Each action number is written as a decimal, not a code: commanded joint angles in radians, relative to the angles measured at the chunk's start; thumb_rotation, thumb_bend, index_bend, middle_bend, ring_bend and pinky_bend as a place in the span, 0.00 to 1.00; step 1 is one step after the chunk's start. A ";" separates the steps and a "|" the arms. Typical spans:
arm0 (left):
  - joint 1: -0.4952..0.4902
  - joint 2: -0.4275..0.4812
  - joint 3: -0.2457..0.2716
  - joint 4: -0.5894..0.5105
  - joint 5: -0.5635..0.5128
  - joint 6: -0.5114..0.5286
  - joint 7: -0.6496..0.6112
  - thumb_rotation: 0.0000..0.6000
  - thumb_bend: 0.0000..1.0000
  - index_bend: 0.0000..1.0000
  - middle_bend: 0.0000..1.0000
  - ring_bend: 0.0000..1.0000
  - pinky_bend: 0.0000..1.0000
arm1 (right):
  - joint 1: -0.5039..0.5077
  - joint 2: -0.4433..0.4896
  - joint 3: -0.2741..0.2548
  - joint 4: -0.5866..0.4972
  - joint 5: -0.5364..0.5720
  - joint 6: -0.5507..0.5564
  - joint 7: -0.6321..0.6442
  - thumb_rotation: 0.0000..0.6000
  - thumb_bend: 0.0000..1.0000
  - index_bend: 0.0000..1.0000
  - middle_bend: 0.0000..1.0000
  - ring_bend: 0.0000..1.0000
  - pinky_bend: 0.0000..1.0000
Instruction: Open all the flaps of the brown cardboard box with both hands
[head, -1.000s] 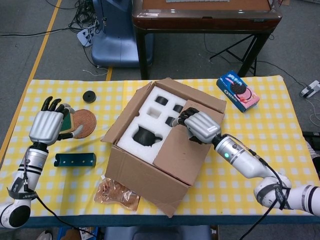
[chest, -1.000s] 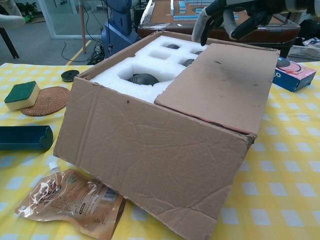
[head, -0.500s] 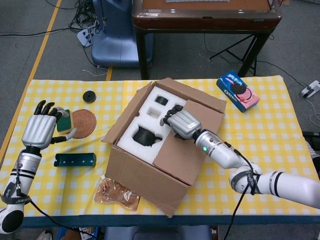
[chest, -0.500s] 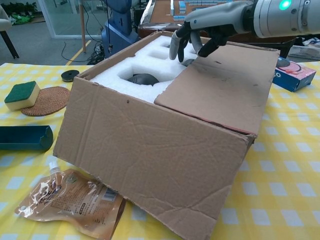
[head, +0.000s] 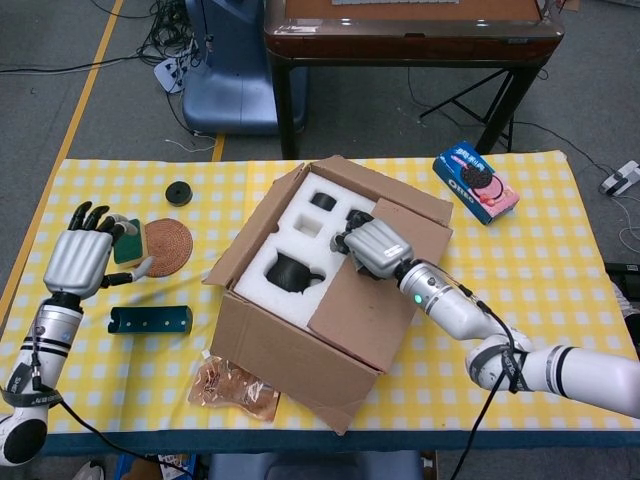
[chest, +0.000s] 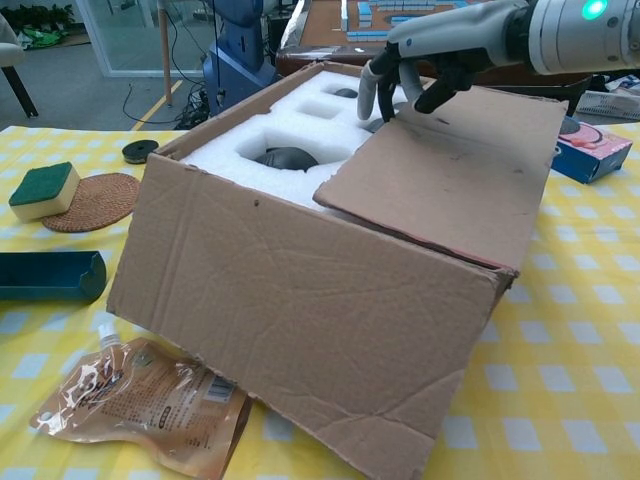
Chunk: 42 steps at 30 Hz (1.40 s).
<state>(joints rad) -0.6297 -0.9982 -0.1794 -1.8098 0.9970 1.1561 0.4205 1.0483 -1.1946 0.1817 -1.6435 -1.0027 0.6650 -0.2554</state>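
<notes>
Chest view: flap (chest: 450, 185) edge now higher under right hand (chest: 425, 50).

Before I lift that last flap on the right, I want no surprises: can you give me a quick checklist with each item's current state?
1. Right hand hooks the inner edge of the closed flap: ok.
2. Flap edge raised off the foam insert: ok, slightly.
3. Grip firm enough to pull: cannot tell.
4. Left hand on the brown cardboard box: not ok, it hovers open near the green sponge.
5. Oreo box clear of the flap's swing: ok.
</notes>
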 joint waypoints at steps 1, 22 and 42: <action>-0.002 -0.002 -0.003 0.001 -0.004 -0.003 0.003 0.27 0.28 0.39 0.25 0.10 0.00 | -0.002 0.003 -0.002 -0.003 0.002 0.000 0.004 1.00 1.00 0.32 0.46 0.21 0.12; -0.010 -0.010 -0.027 0.017 -0.027 -0.016 0.003 0.27 0.28 0.39 0.25 0.10 0.00 | -0.058 0.153 0.052 -0.138 -0.047 0.049 0.128 1.00 1.00 0.33 0.52 0.29 0.16; -0.018 -0.004 -0.041 0.009 -0.026 -0.015 0.010 0.28 0.28 0.40 0.25 0.10 0.00 | -0.205 0.426 0.072 -0.383 -0.153 0.153 0.216 1.00 1.00 0.33 0.53 0.33 0.21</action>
<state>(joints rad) -0.6476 -1.0018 -0.2207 -1.8009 0.9712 1.1410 0.4305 0.8642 -0.7929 0.2536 -2.0037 -1.1374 0.8030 -0.0549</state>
